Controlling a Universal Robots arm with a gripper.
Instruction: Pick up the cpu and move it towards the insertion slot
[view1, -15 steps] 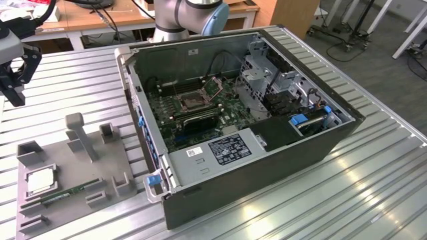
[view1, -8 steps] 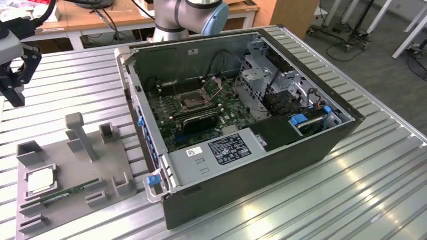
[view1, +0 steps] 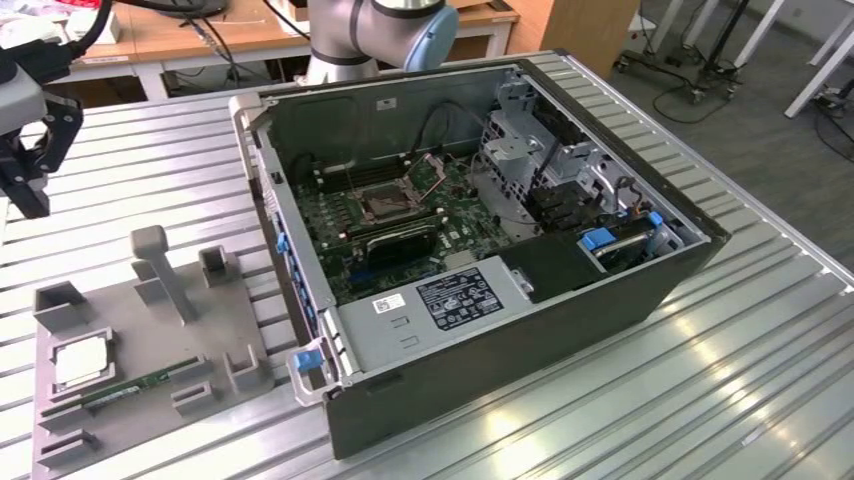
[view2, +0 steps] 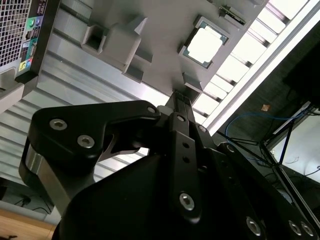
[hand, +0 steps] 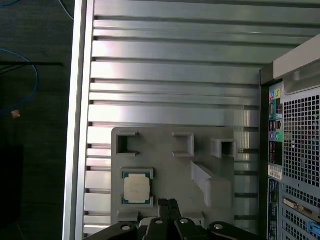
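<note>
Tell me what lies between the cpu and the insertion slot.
In the exterior view, the grey holder's upright posts and the computer case's side wall stand between the cpu and the insertion slot.

A fixture plate is laid on the table, at the exterior view's left of the open computer case. The cpu is seated on the plate, beside the memory stick. The insertion slot is set inside the case.
</note>
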